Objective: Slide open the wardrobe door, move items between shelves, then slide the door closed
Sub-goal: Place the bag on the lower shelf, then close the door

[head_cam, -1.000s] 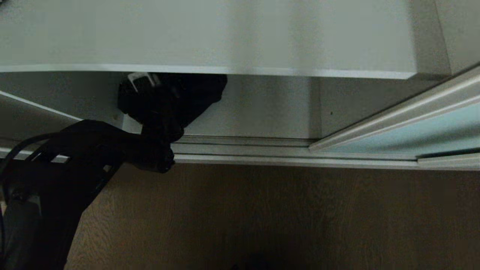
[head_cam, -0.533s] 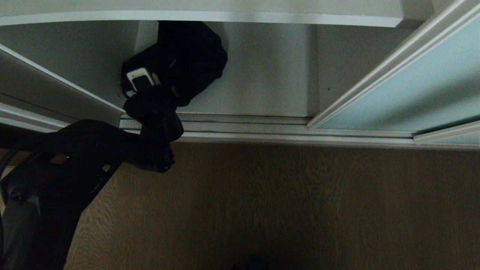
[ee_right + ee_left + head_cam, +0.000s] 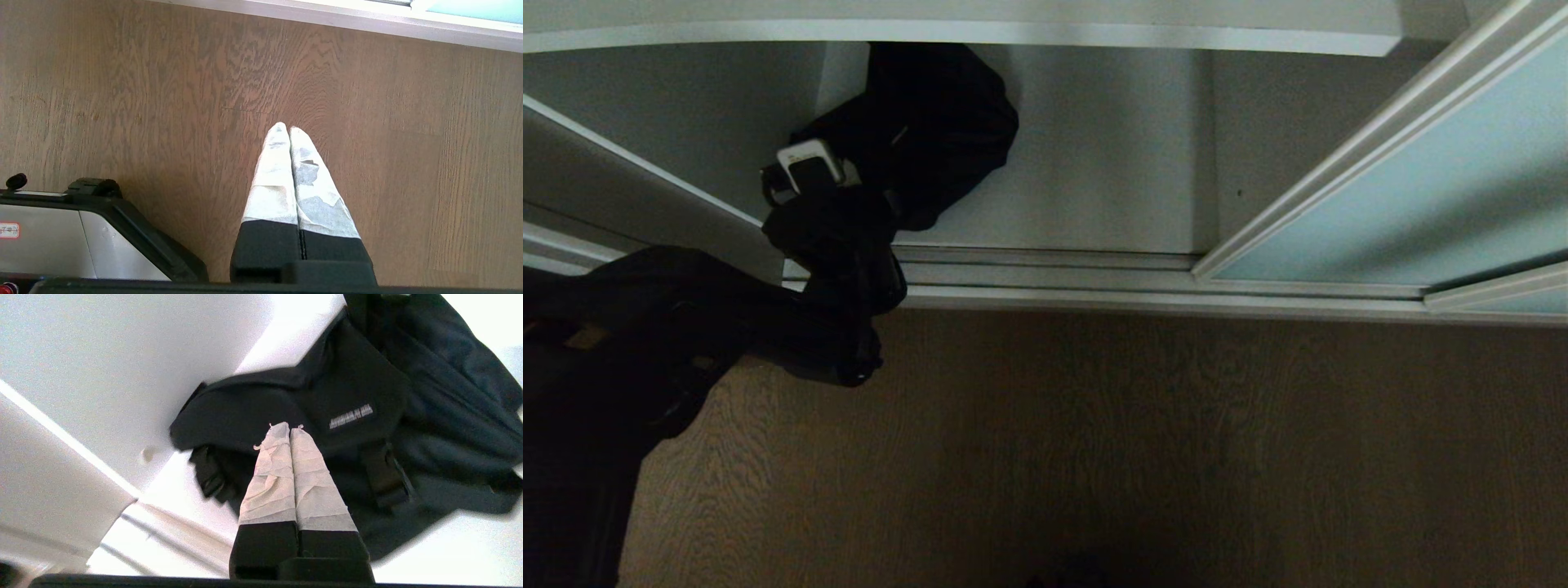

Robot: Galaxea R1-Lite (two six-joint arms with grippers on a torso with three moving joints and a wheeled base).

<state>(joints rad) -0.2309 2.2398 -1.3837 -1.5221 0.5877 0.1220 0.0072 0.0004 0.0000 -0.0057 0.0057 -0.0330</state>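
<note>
Door (image 3: 1405, 204) slid right, wardrobe open. Bag (image 3: 931, 131) sits far left on the low shelf (image 3: 1094, 180). Left claw (image 3: 290, 430) pinched empty just before it, drawing back. Right claw (image 3: 289, 130) pinched, parked over floor (image 3: 163, 81).

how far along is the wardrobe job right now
Done: the sliding wardrobe door stands open. In hand: the left gripper, shut and empty, is at the black fabric bundle on the bottom shelf. Left: closing the door. Right gripper is parked.

Fabric bundle (image 3: 939, 122) on bottom shelf (image 3: 1094, 188) at left, under upper shelf (image 3: 1013, 20), sliding door (image 3: 1405, 212) at right, floor (image 3: 1135, 449) in front.
</note>
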